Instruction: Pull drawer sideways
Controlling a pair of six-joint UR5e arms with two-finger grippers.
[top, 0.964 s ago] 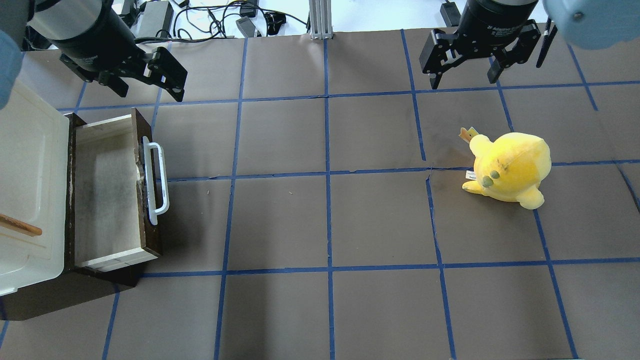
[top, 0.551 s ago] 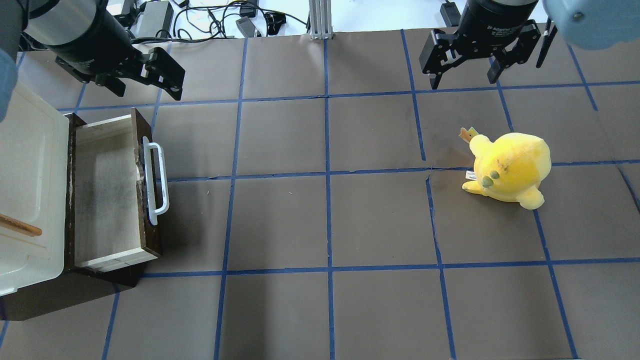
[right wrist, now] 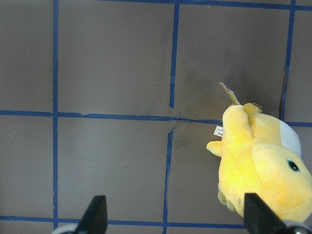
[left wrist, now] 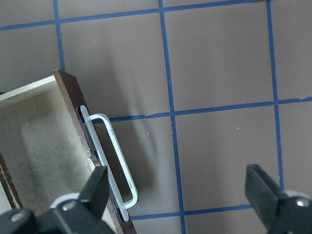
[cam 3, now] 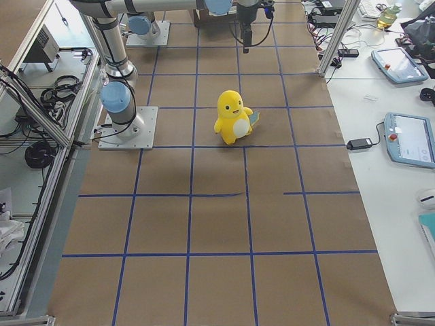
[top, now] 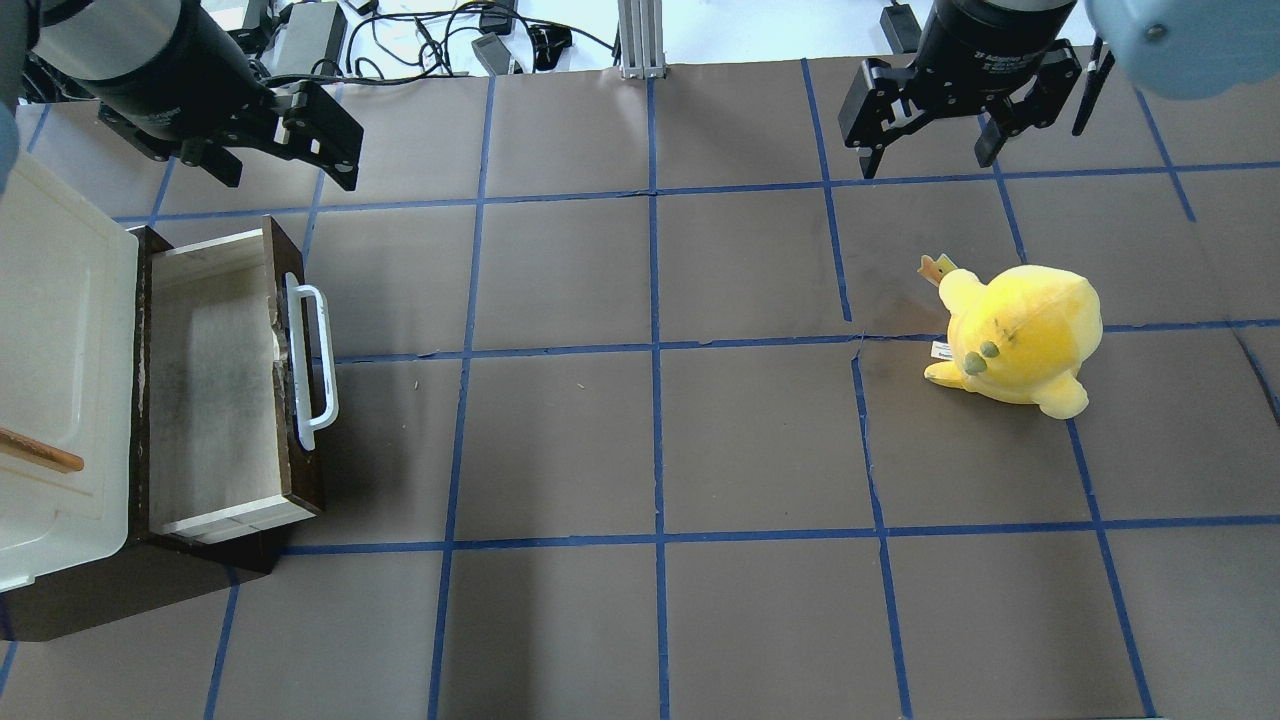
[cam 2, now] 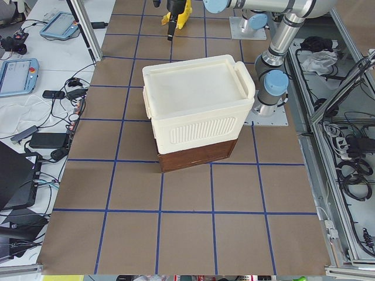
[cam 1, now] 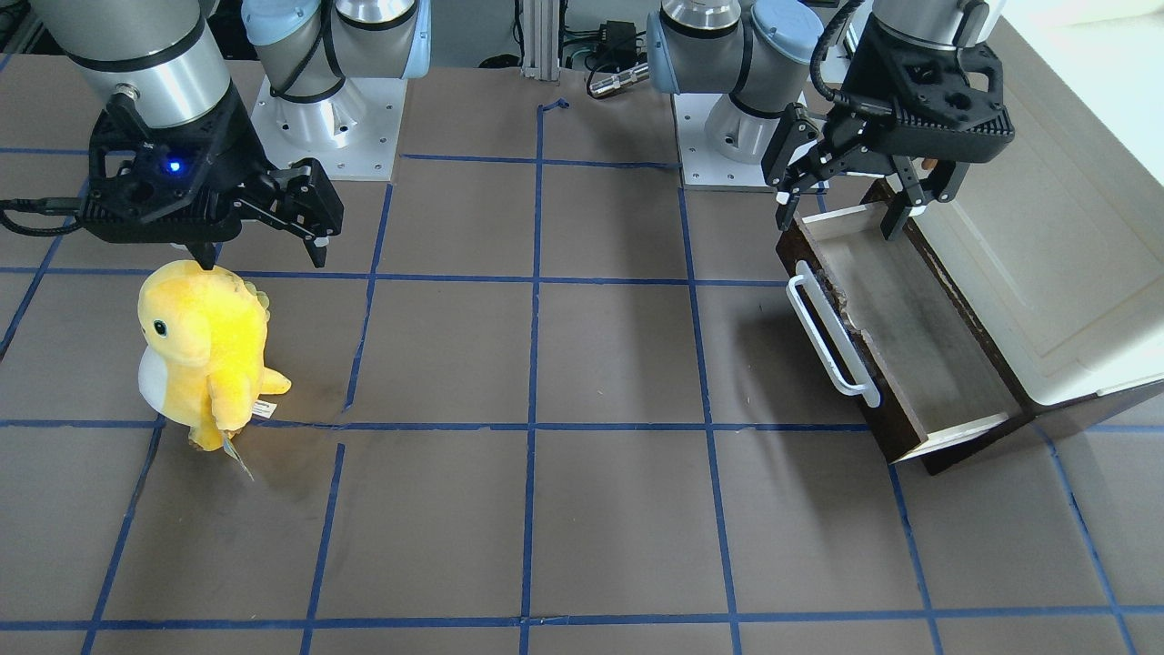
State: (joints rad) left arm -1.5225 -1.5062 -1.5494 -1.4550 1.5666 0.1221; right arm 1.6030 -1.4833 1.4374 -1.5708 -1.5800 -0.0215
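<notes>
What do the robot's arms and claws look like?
Silver tubes with pale blue joint caps. The left gripper and right gripper are black, with two fingers each. A blue light glows on the right one; a black cable curls beside the left.

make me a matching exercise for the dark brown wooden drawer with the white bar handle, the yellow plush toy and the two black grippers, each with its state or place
1 dark brown wooden drawer
2 yellow plush toy
3 left gripper
4 right gripper

A open, near the toy
B pulled out, nothing inside
C open, near the drawer
D standing upright

Pairs: 1-B, 2-D, 3-C, 4-A
</notes>
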